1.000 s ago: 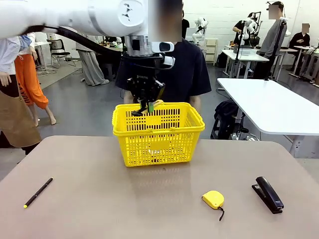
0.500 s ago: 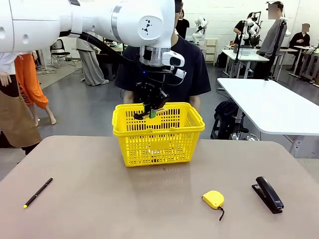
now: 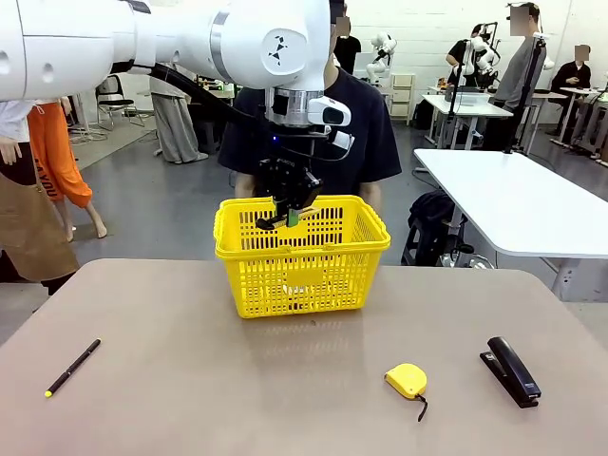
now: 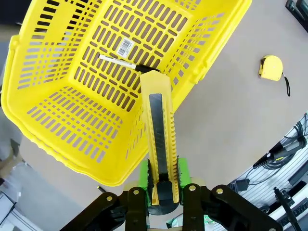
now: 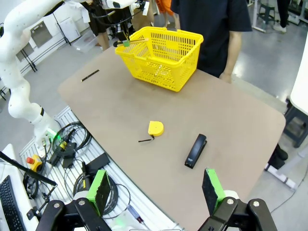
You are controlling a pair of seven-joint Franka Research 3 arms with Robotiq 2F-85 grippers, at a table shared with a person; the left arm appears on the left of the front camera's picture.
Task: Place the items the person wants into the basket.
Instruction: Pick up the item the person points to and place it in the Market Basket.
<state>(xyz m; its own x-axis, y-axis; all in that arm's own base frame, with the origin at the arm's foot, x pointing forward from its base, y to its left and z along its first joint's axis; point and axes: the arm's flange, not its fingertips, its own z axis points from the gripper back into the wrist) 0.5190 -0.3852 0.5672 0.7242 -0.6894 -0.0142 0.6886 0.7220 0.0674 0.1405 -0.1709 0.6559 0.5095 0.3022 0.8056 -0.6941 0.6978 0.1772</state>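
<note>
So we've got the left hand (image 3: 288, 217) clamped tight on the yellow-and-black utility knife (image 4: 159, 144), hanging over the open top of the yellow basket (image 3: 332, 275). From the left wrist view, the knife's butt end sits between the green pads and its body points down toward the basket's inside. It's above the rim and doesn't touch the plastic anywhere we can see.

Down on the basket's floor lies the white marker with black cap (image 4: 120, 62), just beside a barcode sticker.

The thin black pen with yellow tip (image 3: 73, 367) is on the table (image 3: 237, 399), well off to the basket's left and nearer our side. The yellow tape measure (image 3: 406, 380) sits on our side of the basket and a bit to its right. The black stapler (image 3: 510, 370) is farther right again, apart from the tape measure.

The person (image 3: 370, 142) in the black T-shirt stands right behind the basket.

The right hand (image 5: 156, 185) is spread wide with nothing between its pads. It's up in the air, well apart from the basket, off the stapler's side of the table.
</note>
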